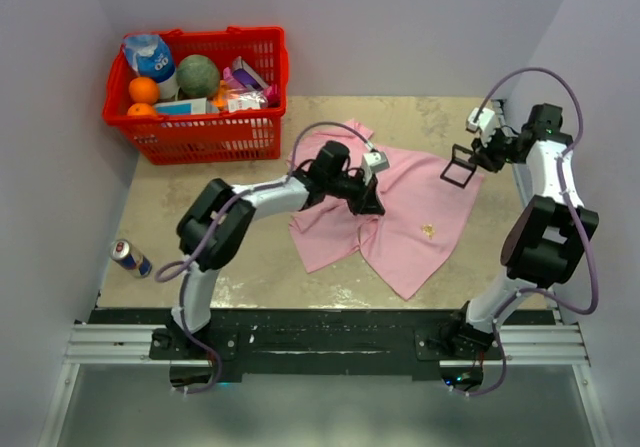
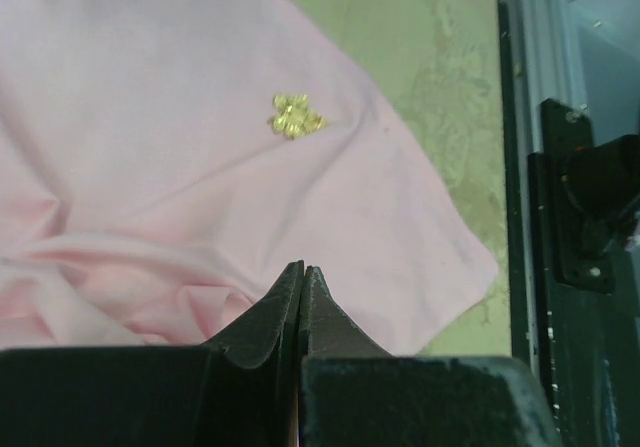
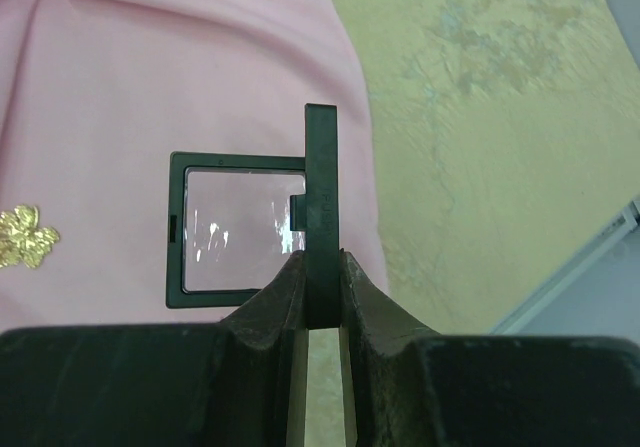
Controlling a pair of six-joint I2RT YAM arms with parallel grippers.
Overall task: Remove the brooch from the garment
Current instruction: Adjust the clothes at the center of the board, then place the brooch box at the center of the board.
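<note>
Mottled beige table (image 1: 270, 272), grey walls. Your shirt (image 1: 420, 192) lay crumpled mid-table. The brooch (image 1: 427, 230) sat exposed on its near right part, between your two grippers. Left gripper (image 1: 372, 205) rested at a fold of the shirt with its jaws pressed tip to tip; you could not tell if cloth was pinched. Right gripper (image 1: 487, 150) was clamped narrow on the handle of a black-framed magnifier (image 1: 460, 170), held over the shirt's right edge, apart from the brooch. Red basket (image 1: 200, 137) of groceries stood far left, a can (image 1: 131, 258) lay near left.

red basket (image 1: 212, 139), drink can (image 1: 131, 258), sq. lens (image 3: 245, 229)
</note>
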